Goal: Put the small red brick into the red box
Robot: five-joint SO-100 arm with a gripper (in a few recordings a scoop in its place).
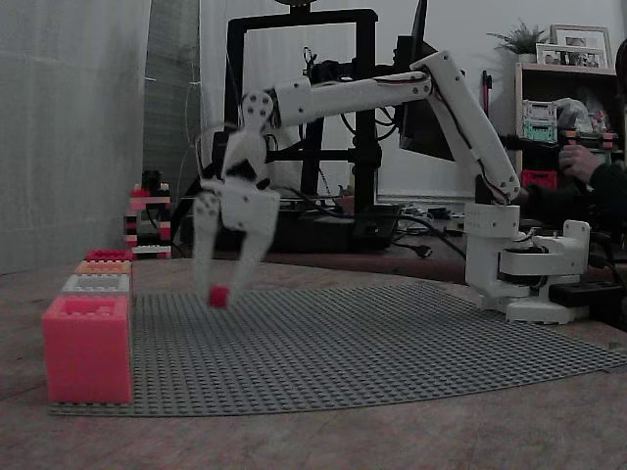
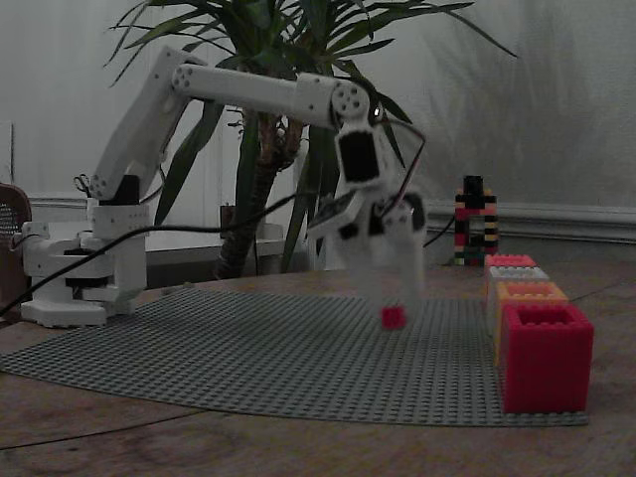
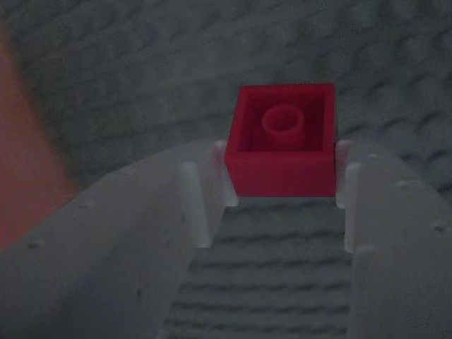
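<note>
The white gripper hangs above the grey studded baseplate, its two fingers pinched on the small red brick; in the wrist view the small red brick sits clamped between the fingertips, hollow underside facing the camera. In both fixed views the brick is lifted off the plate; the row of boxes stands along the plate's edge, the red box at its far end, well apart from the gripper
</note>
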